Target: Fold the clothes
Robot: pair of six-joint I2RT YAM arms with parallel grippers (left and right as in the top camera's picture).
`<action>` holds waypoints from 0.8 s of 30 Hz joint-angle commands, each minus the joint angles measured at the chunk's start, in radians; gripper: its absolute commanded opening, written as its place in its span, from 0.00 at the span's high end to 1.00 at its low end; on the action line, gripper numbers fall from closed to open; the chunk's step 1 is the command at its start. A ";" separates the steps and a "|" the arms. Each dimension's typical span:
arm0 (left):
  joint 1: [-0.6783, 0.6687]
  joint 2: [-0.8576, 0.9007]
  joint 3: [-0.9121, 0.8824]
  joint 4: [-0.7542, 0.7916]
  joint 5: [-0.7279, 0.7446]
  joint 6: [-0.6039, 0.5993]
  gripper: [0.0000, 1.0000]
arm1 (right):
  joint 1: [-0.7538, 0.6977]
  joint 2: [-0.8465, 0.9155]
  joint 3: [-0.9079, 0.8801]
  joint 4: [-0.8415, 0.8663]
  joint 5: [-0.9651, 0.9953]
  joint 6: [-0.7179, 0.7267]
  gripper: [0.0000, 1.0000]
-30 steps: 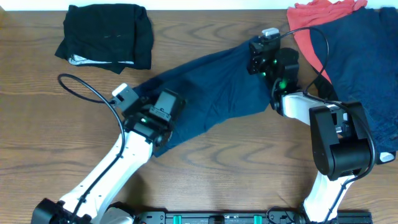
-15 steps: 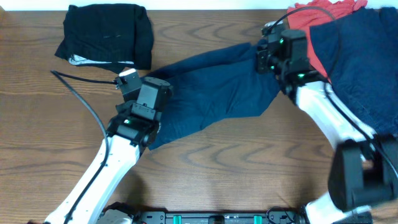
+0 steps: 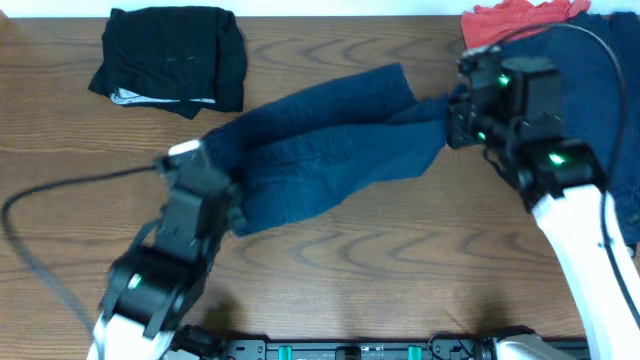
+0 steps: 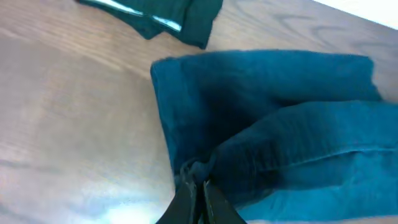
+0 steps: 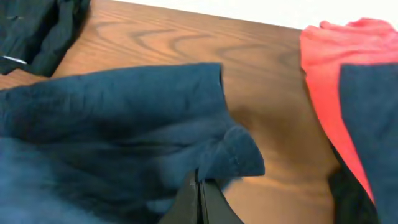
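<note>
While my L gripper [image 4: 198, 194] pinches one end of the navy garment [image 3: 330, 150] and my R gripper [image 5: 200, 194] clamps the other, it's strung across the table [image 3: 400, 260]. Looks like I'm mid-fold; next move prob. needs both ends carried over together, w/o bunching.

This looks like a robotics lab or test bench rather than a home. A left arm [image 3: 150, 290] and a right arm [image 3: 588, 228], white-linked with black joints and small green lights, stand over a bare wood-grain table [image 3: 400, 260]. Black cables fixed to the arms loop above it and a black mounting rail [image 3: 350, 350] runs along the near edge. The only goods on it are cloth: two dark navy garments [image 3: 330, 150], a coral red garment [image 3: 510, 18] and a black folded garment [image 3: 170, 55].
</note>
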 commanded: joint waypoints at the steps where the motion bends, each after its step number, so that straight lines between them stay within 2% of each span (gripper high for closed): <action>1: 0.004 -0.072 0.057 -0.065 0.053 -0.039 0.94 | -0.039 -0.108 0.013 -0.053 0.010 0.010 0.99; 13: -0.013 -0.083 0.242 -0.371 0.080 -0.110 0.94 | -0.138 -0.373 0.024 -0.330 -0.024 0.042 0.99; 20: -0.051 -0.084 0.293 -0.491 0.080 -0.169 0.94 | -0.146 -0.406 0.180 -0.498 -0.024 0.042 0.99; 24: -0.063 -0.082 0.293 -0.497 0.045 -0.170 0.94 | -0.146 -0.400 0.221 -0.467 -0.023 0.031 0.99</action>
